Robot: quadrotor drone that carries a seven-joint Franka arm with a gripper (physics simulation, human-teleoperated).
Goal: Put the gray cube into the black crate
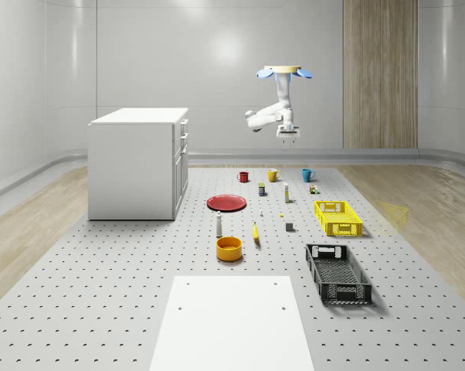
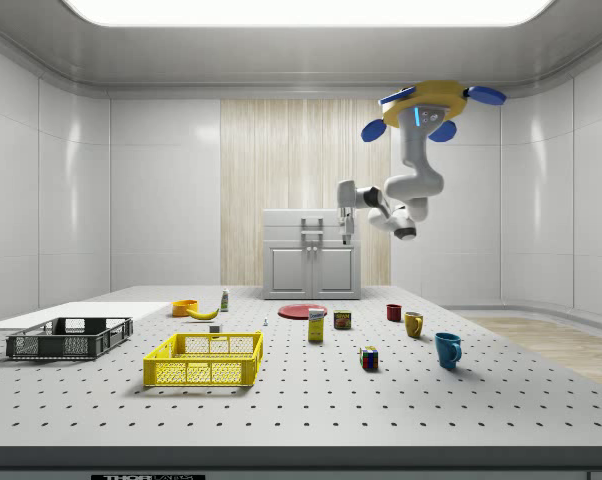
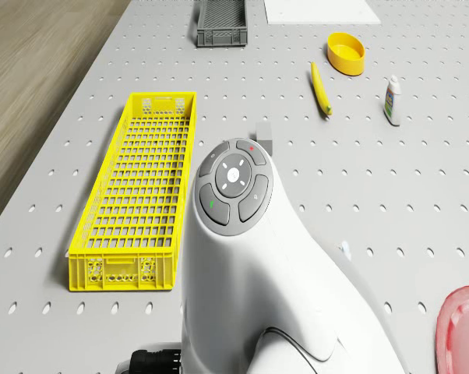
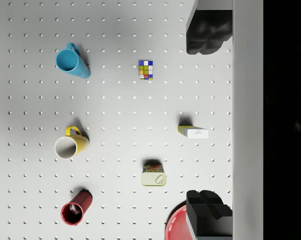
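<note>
Whole-scene view: hovering high over the far end of the desk (image 1: 101, 309), roughly above the mugs, with the end effector (image 1: 286, 136) pointing straight down and nowhere near the gray cube (image 1: 290, 227). Cube sits on the desk just left of the yellow crate (image 1: 338, 218), with the black crate (image 1: 337, 273) nearer the camera. Best plan, probably: drop down and come forward until right over the cube, line the fingers up with two flat faces, then descend.

Side view: drone (image 2: 428, 108) well up in the air, arm folded in a bent elbow below it, end effector (image 2: 345, 226) hanging low toward the view's left. Black crate (image 2: 69, 338) far off at the left.

Drone view: wrist blocking a lot, but cube (image 3: 263, 138) peeking out just past it, close beside the yellow crate (image 3: 141, 195). Worth keeping clear of that crate wall on the way down.

Wrist view: fingers (image 4: 209, 31) spread wide apart, nothing between them, just mugs and a can below.
</note>
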